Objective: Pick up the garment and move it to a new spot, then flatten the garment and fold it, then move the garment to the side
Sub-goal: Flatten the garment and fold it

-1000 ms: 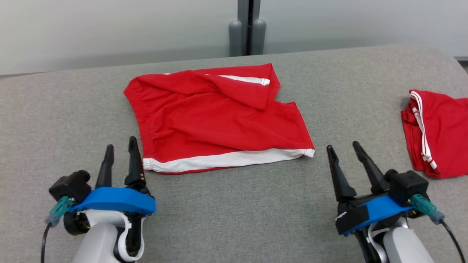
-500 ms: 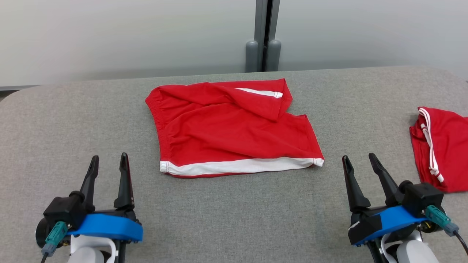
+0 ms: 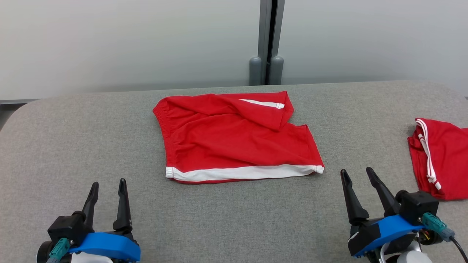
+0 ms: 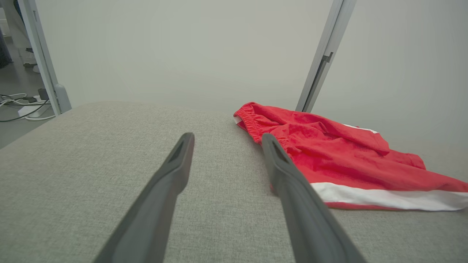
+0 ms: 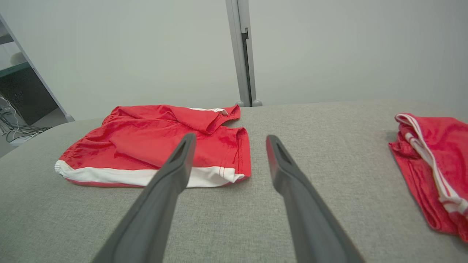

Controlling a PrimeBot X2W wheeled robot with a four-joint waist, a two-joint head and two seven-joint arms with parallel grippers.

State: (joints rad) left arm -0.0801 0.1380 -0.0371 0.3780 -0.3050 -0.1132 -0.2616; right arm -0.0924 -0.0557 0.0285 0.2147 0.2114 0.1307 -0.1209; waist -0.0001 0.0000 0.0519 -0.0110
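Roughly between parted left claw (image 3: 108, 181) and right claw (image 3: 355, 170), white hem (image 3: 241, 172) of garment (image 3: 234, 138)

Head camera high, angled down at tabletop (image 3: 234, 219). Wrist cameras low; shared garment (image 3: 234, 142) 1 o'clock from left, 11 o'clock from right.

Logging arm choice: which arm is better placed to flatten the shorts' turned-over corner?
Right, probably. The turned-over flap of the red shorts lies on their right side, and the open right gripper sits close to their near right corner; the open left gripper is farther from the cloth.
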